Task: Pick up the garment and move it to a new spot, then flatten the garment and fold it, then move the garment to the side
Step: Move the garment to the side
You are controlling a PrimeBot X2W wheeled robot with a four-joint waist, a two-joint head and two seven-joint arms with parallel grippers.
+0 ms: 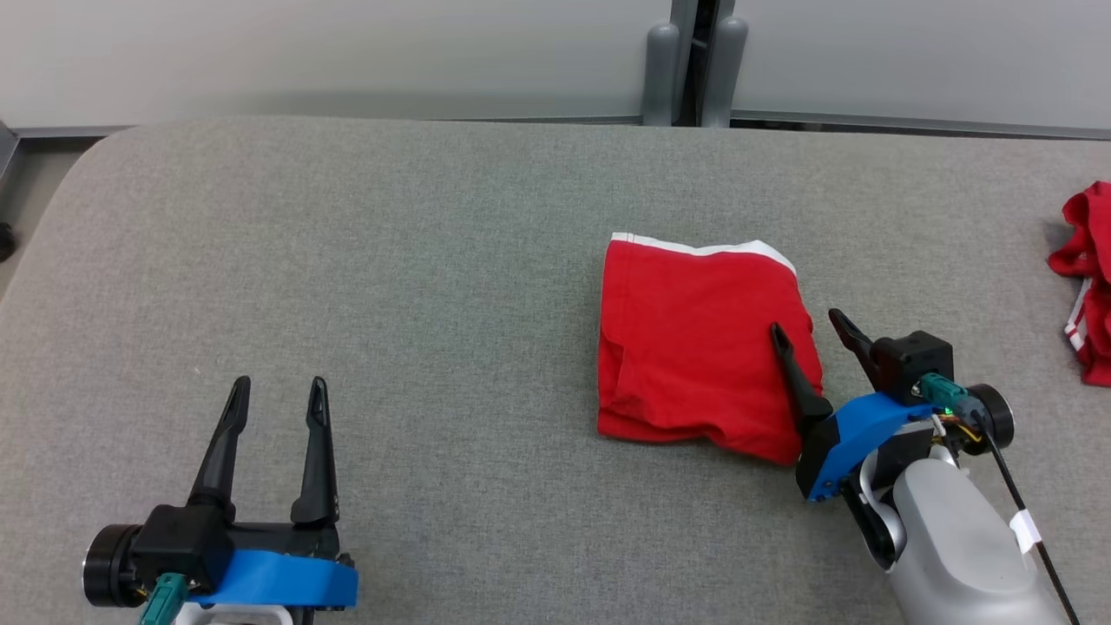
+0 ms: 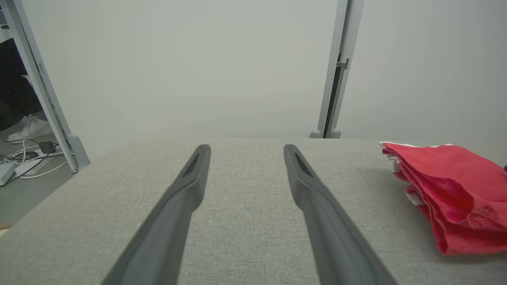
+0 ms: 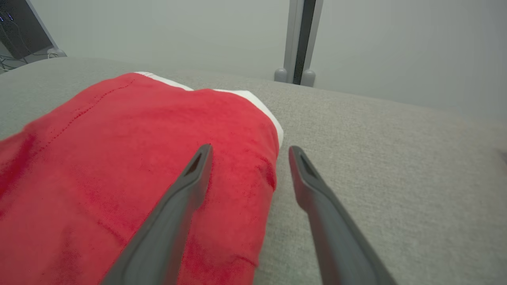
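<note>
The garment (image 1: pixel 694 338) is red with a white band along its far edge, folded into a rough square right of the table's middle. It also appears in the left wrist view (image 2: pixel 455 190) and the right wrist view (image 3: pixel 119 166). My right gripper (image 1: pixel 807 325) is open at the garment's right edge: one finger lies over the red cloth, the other over bare table, and nothing is held. In the right wrist view the same gripper (image 3: pixel 247 152) straddles that edge. My left gripper (image 1: pixel 279 389) stands open over bare table at the lower left, its gap (image 2: pixel 245 152) holding nothing.
The grey fabric table (image 1: pixel 391 260) has a rounded far-left corner. A second crumpled red cloth (image 1: pixel 1089 278) lies at the table's right edge. A pale wall and a grey post (image 1: pixel 694 61) stand behind the table. Cables (image 2: pixel 27 158) lie on the floor to the left.
</note>
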